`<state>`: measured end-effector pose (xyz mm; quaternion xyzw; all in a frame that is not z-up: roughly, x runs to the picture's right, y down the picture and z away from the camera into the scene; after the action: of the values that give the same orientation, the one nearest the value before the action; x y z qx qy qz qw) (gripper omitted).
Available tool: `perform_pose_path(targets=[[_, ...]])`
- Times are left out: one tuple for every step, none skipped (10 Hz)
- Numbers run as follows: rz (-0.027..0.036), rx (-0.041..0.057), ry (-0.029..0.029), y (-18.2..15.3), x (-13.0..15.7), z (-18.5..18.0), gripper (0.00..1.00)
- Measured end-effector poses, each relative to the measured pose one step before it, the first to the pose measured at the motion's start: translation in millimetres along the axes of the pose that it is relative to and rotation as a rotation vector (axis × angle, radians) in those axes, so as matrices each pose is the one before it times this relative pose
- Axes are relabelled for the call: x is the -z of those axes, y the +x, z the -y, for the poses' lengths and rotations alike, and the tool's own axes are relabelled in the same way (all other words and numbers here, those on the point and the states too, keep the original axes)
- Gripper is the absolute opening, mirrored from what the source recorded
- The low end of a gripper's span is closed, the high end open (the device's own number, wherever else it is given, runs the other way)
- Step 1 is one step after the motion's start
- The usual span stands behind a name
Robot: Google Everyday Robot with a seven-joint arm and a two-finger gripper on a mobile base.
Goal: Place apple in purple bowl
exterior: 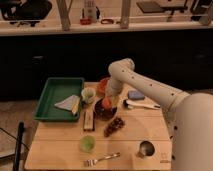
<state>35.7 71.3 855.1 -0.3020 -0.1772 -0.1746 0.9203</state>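
Note:
The purple bowl (pixel 104 113) sits near the middle of the wooden table (pixel 60 145), dark and glossy. The apple (pixel 106 104), small and orange-red, is at the bowl's upper rim, right under the gripper. My gripper (pixel 109 100) hangs down from the white arm (pixel 145 87) and is directly over the apple and the bowl. The gripper partly hides the apple, so I cannot tell whether the apple rests in the bowl or is held just above it.
An orange bowl (pixel 102 85) is behind the gripper, with a pale-green cup (pixel 88 94) and a green tray (pixel 57 95) to the left. Dark grapes (pixel 115 125), a snack bar (pixel 88 120), a green cup (pixel 87 143), a fork (pixel 102 159) and a metal cup (pixel 146 148) lie in front.

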Motion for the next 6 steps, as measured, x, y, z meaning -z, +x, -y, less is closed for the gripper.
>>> perform_pose_path(targets=[[-0.00181, -0.00129, 0.00434, -0.02, 0.63, -1.22, 0.19], [-0.00190, -0.00391, 0.00654, 1.36, 4.04, -0.83, 0.29], [-0.00040, 0.00091, 0.00524, -0.23, 1.80, -0.48, 0.40], [0.00033, 0.00715, 0.00177, -2.34, 0.83, 0.10, 0.52], [0.00059, 0.00515, 0.00068, -0.59, 1.01, -0.75, 0.61], [0.00183, 0.00603, 0.00093, -0.33, 1.15, -1.17, 0.71]])
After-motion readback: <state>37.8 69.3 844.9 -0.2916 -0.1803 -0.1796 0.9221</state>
